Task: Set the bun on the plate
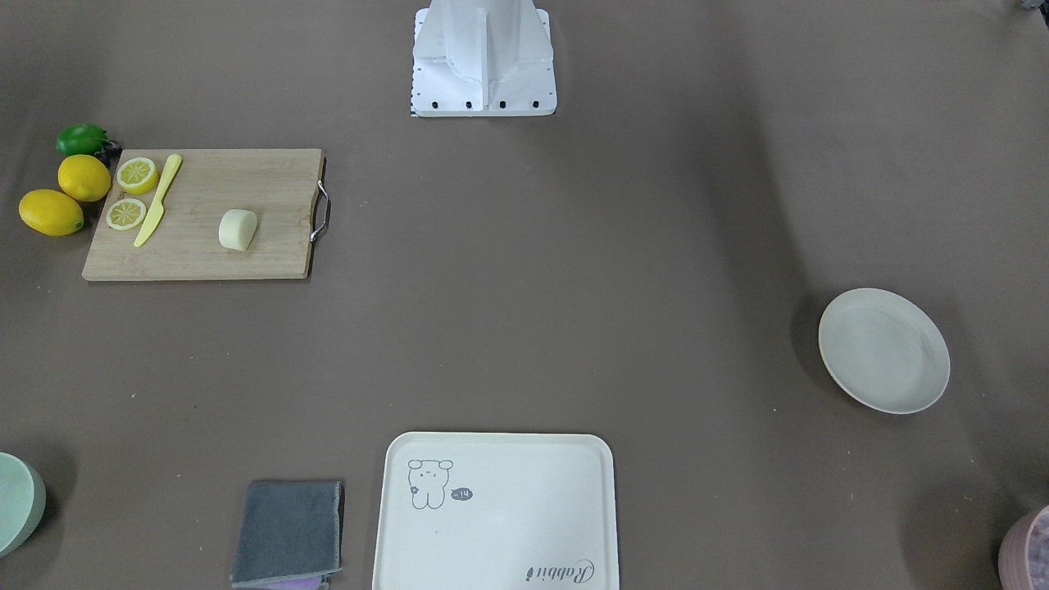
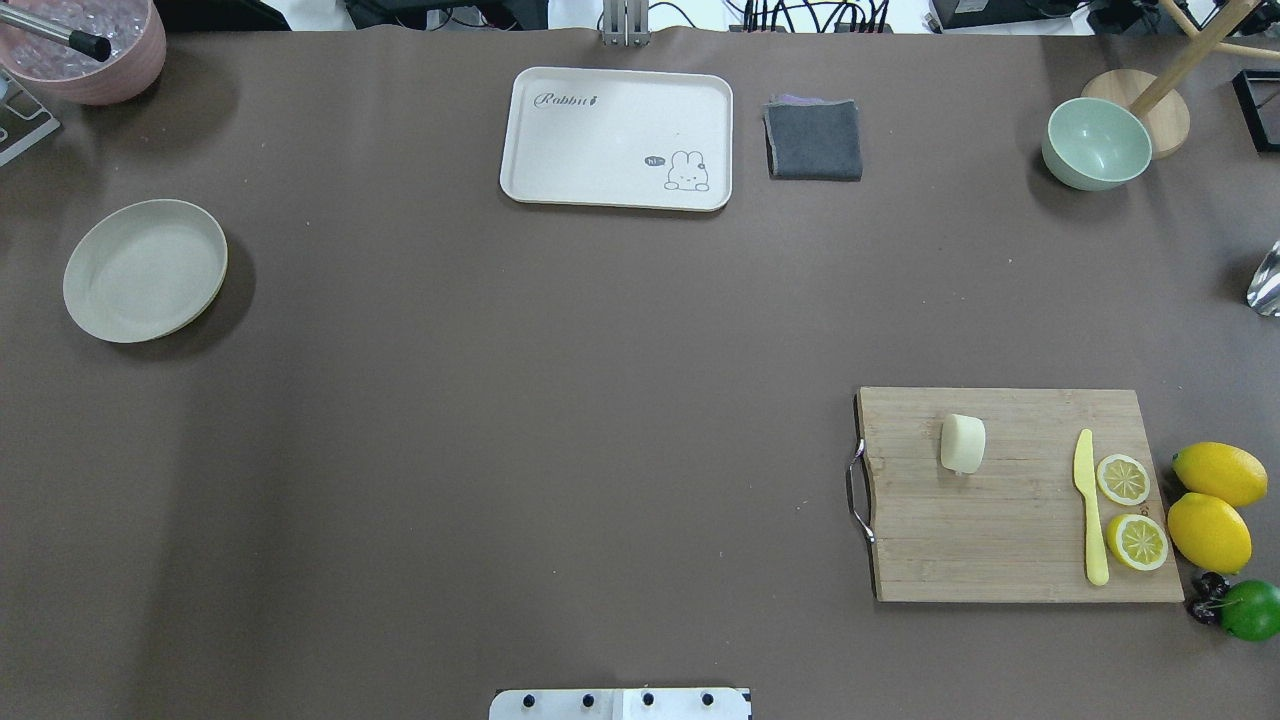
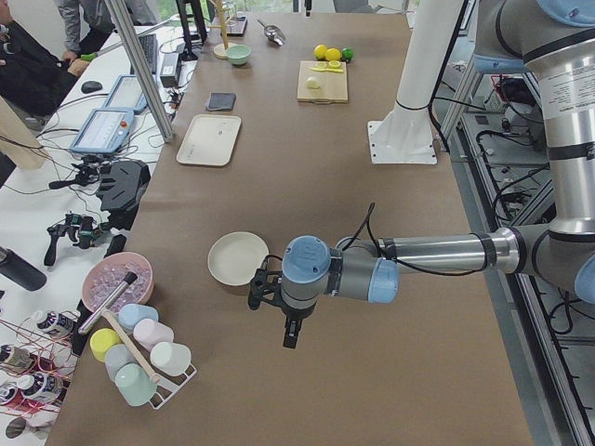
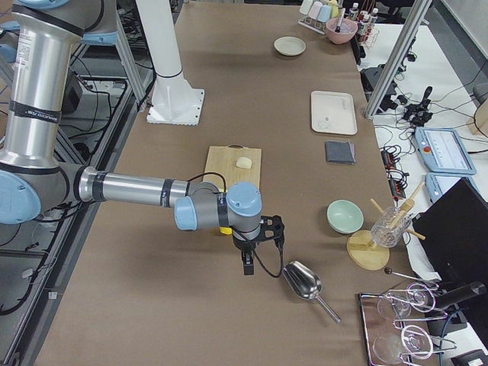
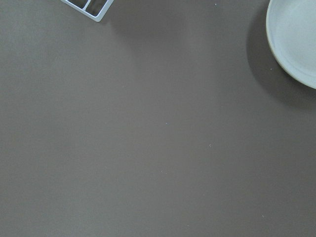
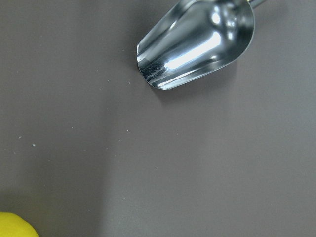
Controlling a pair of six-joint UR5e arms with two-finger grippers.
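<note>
The small pale cream rounded bun (image 2: 962, 443) lies on the wooden board (image 2: 1000, 550) at right, well apart from the round off-white plate (image 2: 100, 300) at far left, and probably soft and light, it suits a gentle pinch across its sides, though whether the left gripper (image 3: 289, 334) or right gripper (image 4: 248, 265) has fingers apart cannot be told.

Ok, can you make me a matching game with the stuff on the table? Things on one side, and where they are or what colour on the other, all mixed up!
Things:
1. bun
2. plate
3. knife
4. cloth

Clues:
A. dark grey, folded beside the tray
B. yellow, lying next to the lemon slices
C. off-white, round, nothing in it
D. pale cream, on the board

Pairs: 1-D, 2-C, 3-B, 4-A
</note>
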